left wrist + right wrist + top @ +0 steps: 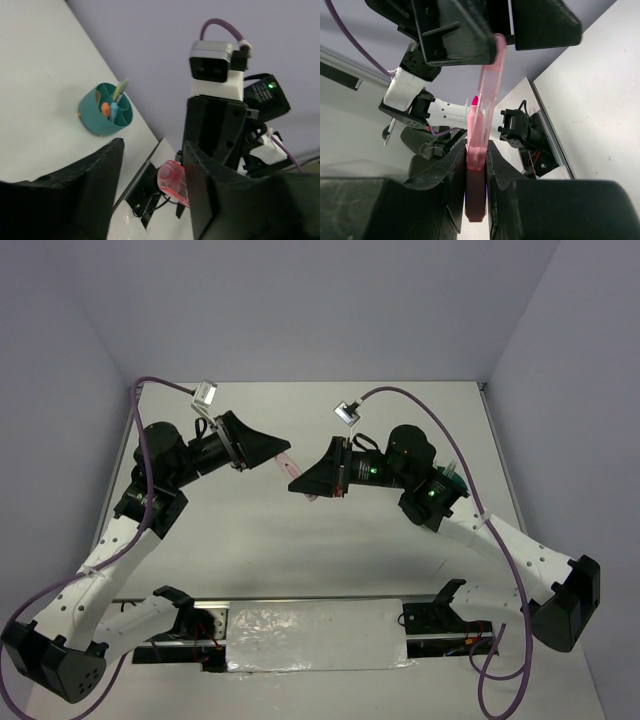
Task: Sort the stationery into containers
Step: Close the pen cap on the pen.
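A pink highlighter (485,107) hangs in mid-air between the two arms. My right gripper (476,165) is shut on its body, and its clear pink cap end points up at the left gripper's fingers (455,30). In the left wrist view that cap end (172,182) lies against the inner face of one finger, with a wide gap to the other; the left gripper (152,195) is open. From above, the highlighter (286,461) bridges the left gripper (282,448) and right gripper (300,484). The teal cup (102,117) stands on the table holding pens and an orange item.
In the top view the teal cup (452,480) is mostly hidden behind the right arm. A metal rail with a white plate (315,635) runs along the near edge between the arm bases. Purple cables loop off both arms. Walls close the back and sides.
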`<act>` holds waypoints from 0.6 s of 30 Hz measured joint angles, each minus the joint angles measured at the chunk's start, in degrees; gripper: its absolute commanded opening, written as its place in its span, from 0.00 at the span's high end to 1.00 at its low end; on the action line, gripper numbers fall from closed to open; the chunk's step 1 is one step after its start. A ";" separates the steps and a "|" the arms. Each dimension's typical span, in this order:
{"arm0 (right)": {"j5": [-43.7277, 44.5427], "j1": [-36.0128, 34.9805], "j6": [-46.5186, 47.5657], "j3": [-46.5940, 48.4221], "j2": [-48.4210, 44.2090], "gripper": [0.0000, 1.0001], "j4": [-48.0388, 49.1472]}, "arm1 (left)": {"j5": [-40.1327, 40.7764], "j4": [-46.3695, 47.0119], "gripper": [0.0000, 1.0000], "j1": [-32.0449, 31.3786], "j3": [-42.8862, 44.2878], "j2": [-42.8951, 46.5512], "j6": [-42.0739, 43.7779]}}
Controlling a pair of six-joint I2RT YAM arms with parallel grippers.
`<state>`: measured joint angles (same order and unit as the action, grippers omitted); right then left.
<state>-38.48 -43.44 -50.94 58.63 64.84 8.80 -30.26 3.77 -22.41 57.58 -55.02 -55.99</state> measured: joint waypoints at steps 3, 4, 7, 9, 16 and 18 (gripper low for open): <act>0.02 0.00 0.37 0.90 0.02 1.00 -0.81 | -2.51 4.09 0.56 0.00 -0.35 0.00 -1.64; 0.02 0.00 0.50 1.25 0.02 1.00 -0.90 | -3.13 5.29 0.62 0.00 -0.48 0.02 -2.14; 0.09 0.00 0.76 1.81 0.00 1.00 -1.49 | -4.37 8.39 0.78 0.00 -0.87 0.02 -3.34; 0.52 0.00 1.11 1.81 0.04 1.00 -3.04 | -5.18 10.21 0.87 0.00 -1.01 0.13 -4.26; 0.46 0.15 1.11 2.32 0.63 1.00 -5.05 | -6.19 13.20 1.00 0.02 -2.80 0.26 -4.83; 0.31 0.15 1.09 2.54 0.98 1.00 -5.09 | -6.16 13.46 1.00 0.17 -2.99 0.26 -5.14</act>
<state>-38.17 -43.29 -49.84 61.17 65.82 3.70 -36.42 17.23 -22.24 54.59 -54.76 -61.12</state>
